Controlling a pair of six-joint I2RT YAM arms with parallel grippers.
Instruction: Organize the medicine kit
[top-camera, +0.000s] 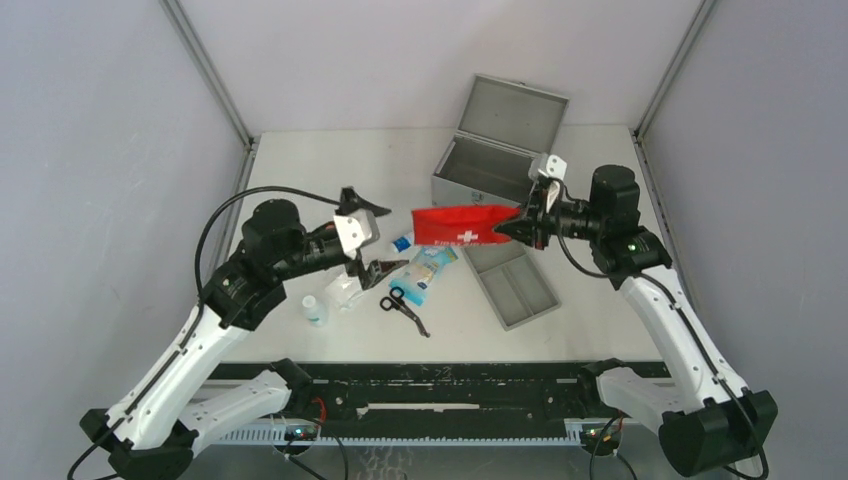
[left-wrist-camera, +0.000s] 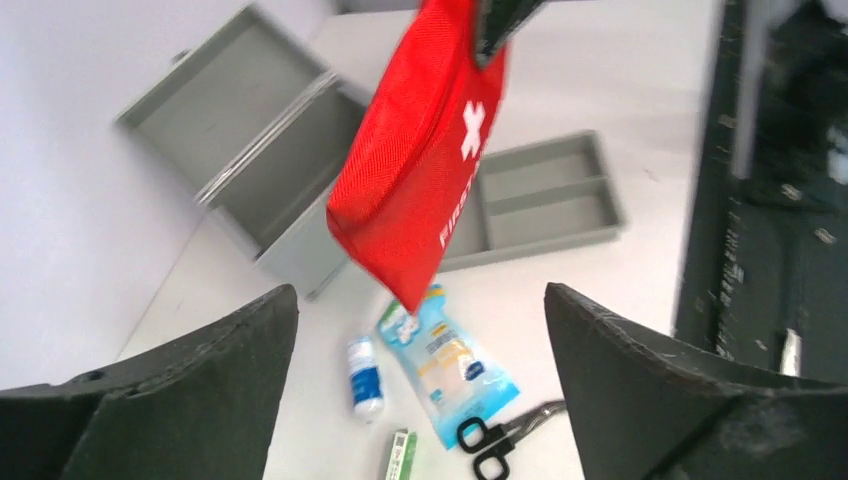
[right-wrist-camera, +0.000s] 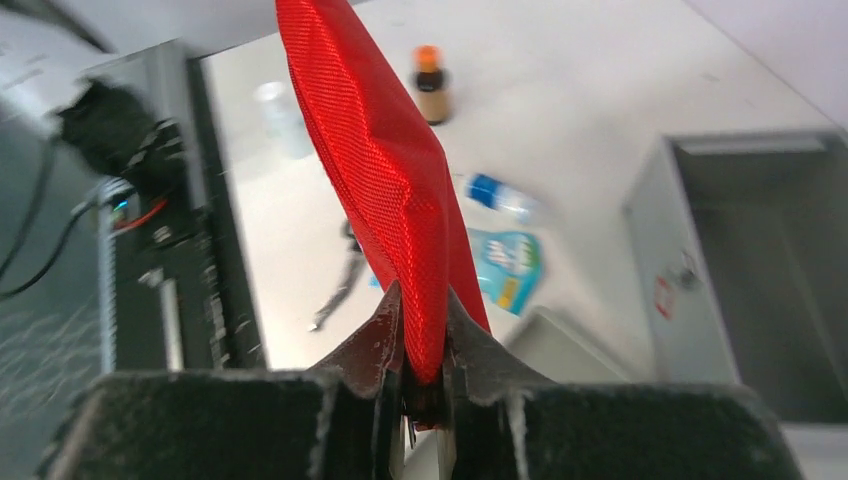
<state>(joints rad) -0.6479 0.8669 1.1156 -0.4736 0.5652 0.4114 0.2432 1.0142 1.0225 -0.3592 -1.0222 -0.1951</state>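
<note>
1. Only the right wrist view shows a brown bottle (right-wrist-camera: 430, 85) with an orange cap. Only the left wrist view shows a small green box (left-wrist-camera: 400, 455) beside the scissors (left-wrist-camera: 495, 440).
2. The top view alone shows both arms at once, with the red pouch (top-camera: 465, 225) raised above the table (top-camera: 300, 170) between them.
3. The right gripper (right-wrist-camera: 422, 300) is pinched tight on one edge of the red pouch.
4. The left gripper (left-wrist-camera: 420, 295) is spread wide and holds nothing. The pouch's free end hangs just beyond its fingertips (left-wrist-camera: 210, 370) without touching them.
5. The medicine kit (top-camera: 500, 150) stands at the far side of the table with its lid swung back. It is just behind the right gripper and well apart from the left gripper.
6. Counted: one medicine kit, one three-compartment tray (top-camera: 512, 282), one red pouch, one pair of scissors and one blue packet (top-camera: 428, 268).
</note>
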